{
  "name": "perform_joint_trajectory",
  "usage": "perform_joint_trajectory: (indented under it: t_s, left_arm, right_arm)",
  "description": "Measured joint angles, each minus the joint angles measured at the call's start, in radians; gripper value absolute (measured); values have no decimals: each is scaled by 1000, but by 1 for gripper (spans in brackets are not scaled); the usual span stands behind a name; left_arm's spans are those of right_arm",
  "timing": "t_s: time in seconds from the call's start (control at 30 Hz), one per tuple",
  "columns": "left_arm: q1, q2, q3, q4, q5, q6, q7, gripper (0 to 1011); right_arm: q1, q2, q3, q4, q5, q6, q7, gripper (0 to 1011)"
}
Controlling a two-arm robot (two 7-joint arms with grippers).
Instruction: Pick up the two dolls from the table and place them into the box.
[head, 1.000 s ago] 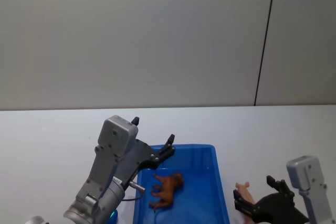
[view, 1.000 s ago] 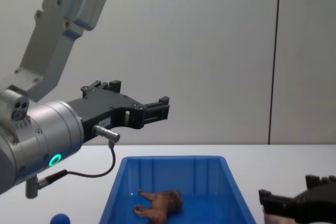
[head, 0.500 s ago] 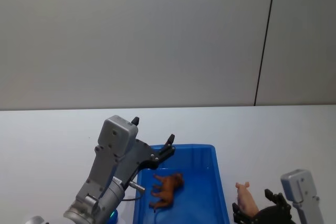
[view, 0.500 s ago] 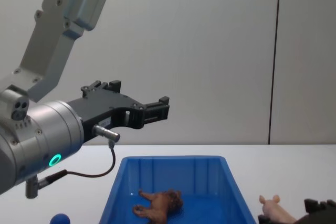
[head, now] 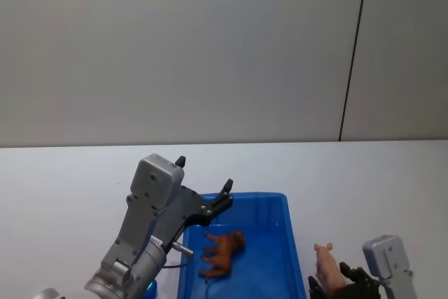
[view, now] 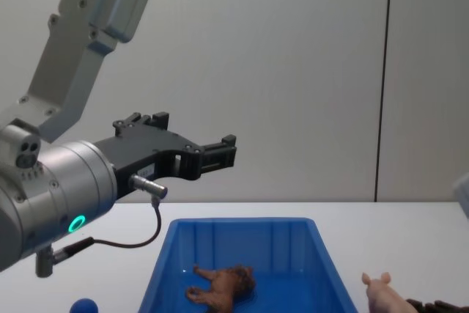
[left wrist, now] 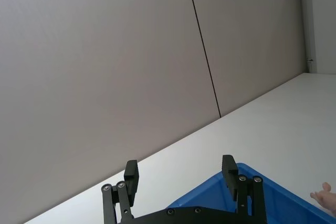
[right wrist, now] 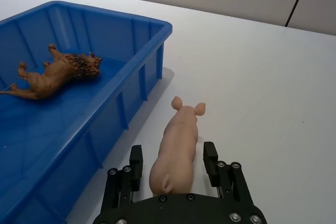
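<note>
I log: left claw point(left wrist: 180, 174) released, raised over the box point(right wrist: 157, 27), which holds the brown lion doll point(right wrist: 55, 72) on its side; right claw point(right wrist: 173, 153) closing, low over the desk point(right wrist: 252, 87), straddling the pink pig doll point(right wrist: 181, 124) just beside the box.

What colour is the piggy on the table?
Pale pink. The pig shows best in the right wrist view.

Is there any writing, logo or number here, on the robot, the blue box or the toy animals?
None can be read. The box, the lion, the pig and the left arm's grey casing are plain; its green ring light carries no text.
</note>
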Motion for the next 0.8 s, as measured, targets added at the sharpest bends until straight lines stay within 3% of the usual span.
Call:
perform_joint_trajectory:
  t_s: [0.4,0.8]
  left_arm:
    - [0,0,0,0,0,0,0,1002]
    - [0,0,0,0,0,0,0,1002]
  right_arm:
    - [-10,-3,-2,-12,-16,1,-33,380]
    - [-34,12,10,-93,-16,-9,-65,380]
